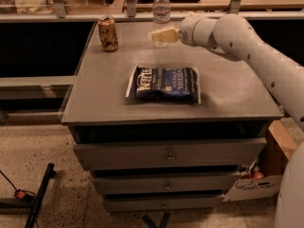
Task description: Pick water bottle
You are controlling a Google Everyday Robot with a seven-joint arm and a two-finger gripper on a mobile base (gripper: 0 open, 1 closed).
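Note:
The water bottle [161, 9], clear with a white cap and pale label band, stands upright at the back edge of the grey cabinet top [228, 96]. My gripper [155, 35] comes in from the right on a white arm. Its cream fingers lie over the bottle's lower part, but the bottle's base shows just below them. The tan-and-gold drink can [108, 33] stands to the left of the bottle, apart from the gripper.
A dark blue chip bag [166, 83] lies flat in the middle of the cabinet top. The cabinet has drawers [166, 154] below. A cardboard box [266, 172] sits on the floor at the right. A rail and shelf run behind the cabinet.

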